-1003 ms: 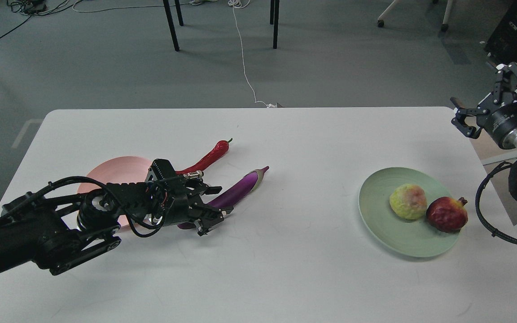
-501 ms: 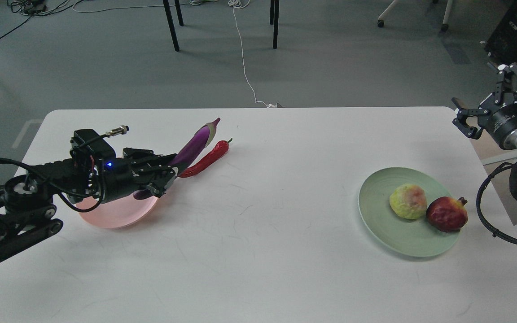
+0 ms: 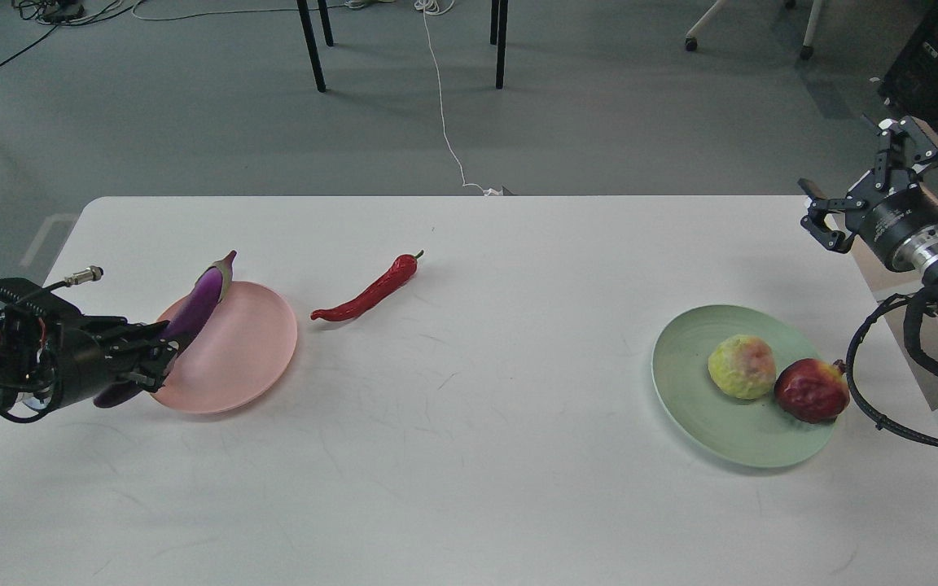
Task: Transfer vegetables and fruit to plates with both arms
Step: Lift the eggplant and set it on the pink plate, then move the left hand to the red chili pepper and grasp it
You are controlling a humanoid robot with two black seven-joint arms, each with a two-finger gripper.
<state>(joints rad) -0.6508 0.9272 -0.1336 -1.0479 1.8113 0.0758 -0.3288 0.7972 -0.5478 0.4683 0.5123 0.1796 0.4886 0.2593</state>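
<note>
**Head view: eggplant held at the pink plate, fruit on the green plate**

Head view shows a white desk [image 3: 469, 456] with the left gripper [image 3: 155, 362] near the left edge, its fingers closed around the lower part of the purple eggplant [image 3: 200, 305]. The eggplant is tilted, its pale cap pointing up and toward the far edge, its dark rounded end poking out below the fingers. It lies across the left rim of the pink plate [image 3: 245, 358]; whether it touches the plate cannot be told.

A red chili [image 3: 367, 293] lies flat on the desk just right of the pink plate, apart from it, its green stem pointing toward the far right corner.

Near the right edge sits the green plate [image 3: 697, 407]. On it rest the yellow-green fruit [image 3: 742, 366] and the dark red fruit [image 3: 811, 391], side by side and touching, the red one at the plate's right rim.

Beyond the far right corner, raised off the desk, hangs the right gripper [image 3: 856, 191]. Its fingers are spread wide apart and hold nothing.
</note>
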